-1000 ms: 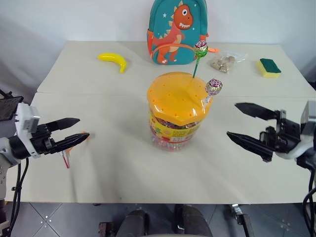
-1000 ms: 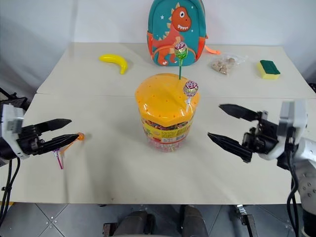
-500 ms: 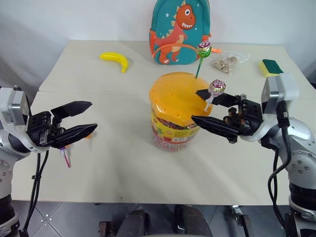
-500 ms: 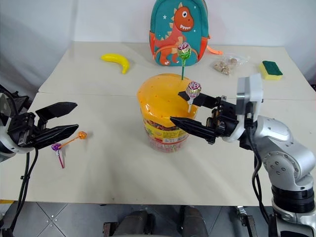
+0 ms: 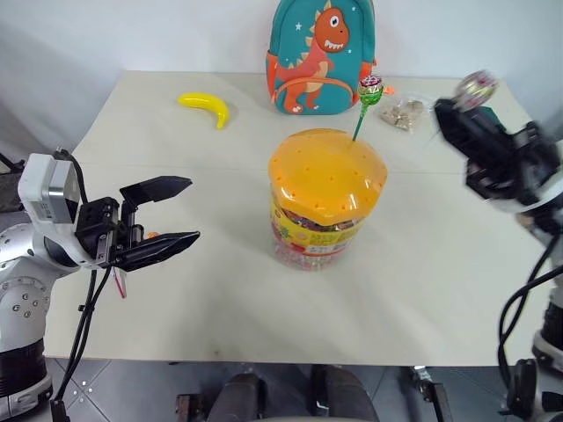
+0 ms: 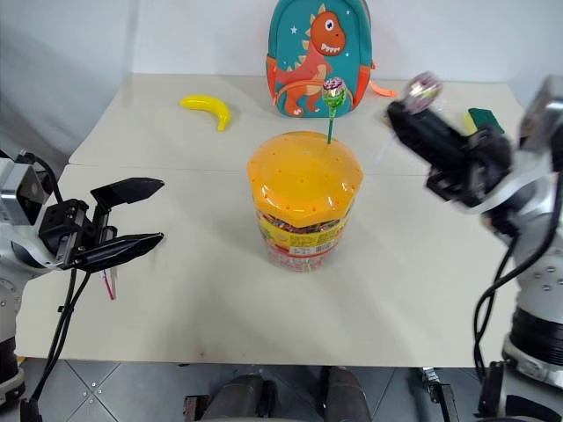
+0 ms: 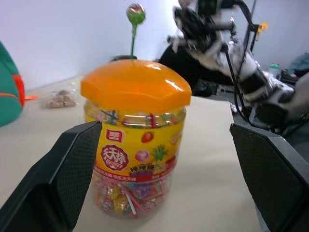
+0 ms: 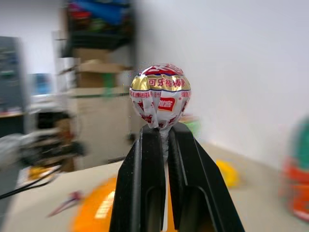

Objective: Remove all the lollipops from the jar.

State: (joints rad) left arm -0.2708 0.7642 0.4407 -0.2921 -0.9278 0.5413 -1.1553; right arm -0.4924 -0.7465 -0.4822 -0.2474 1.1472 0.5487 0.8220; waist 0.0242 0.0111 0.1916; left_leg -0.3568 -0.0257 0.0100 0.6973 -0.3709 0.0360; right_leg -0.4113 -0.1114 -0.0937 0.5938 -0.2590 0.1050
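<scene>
One green-pink wrapped lollipop point(image 5: 370, 87) standing upright on a thin green stick in the hole-dotted orange lid of the squat clear plastic jar point(image 5: 325, 198), at the lid's far edge. Jar at mid-table on the pale tabletop point(image 5: 440, 272), yellow-red label facing front, loose colourful candies packed inside.

Right gripper point(image 6: 406, 112) raised above the table to the right of the jar, well apart from it, black fingers clamped together on the stick of a pinkish-silver wrapped lollipop point(image 8: 161, 99); head sitting just past the fingertips, red print on the foil.

Left gripper point(image 5: 180, 211) level over the table's near left part, pointing toward the jar, black fingers spread wide, holding nothing. Jar seen between the two fingers in the left wrist view, not touched.

Two more lollipops lying on the table beneath the left gripper: purple-headed one point(image 6: 99, 272) and orange-headed one point(image 5: 153, 235), both mostly hidden by the gripper.

Teal dinosaur-print backpack point(image 5: 320, 54) upright at the table's far edge, behind the jar. Yellow toy banana point(image 5: 205, 106) to the far left of the backpack. Small clear bag of brownish bits point(image 5: 404, 112) to the backpack's right; yellow sponge with green top point(image 6: 482, 119) further right, partly hidden behind the right gripper.
</scene>
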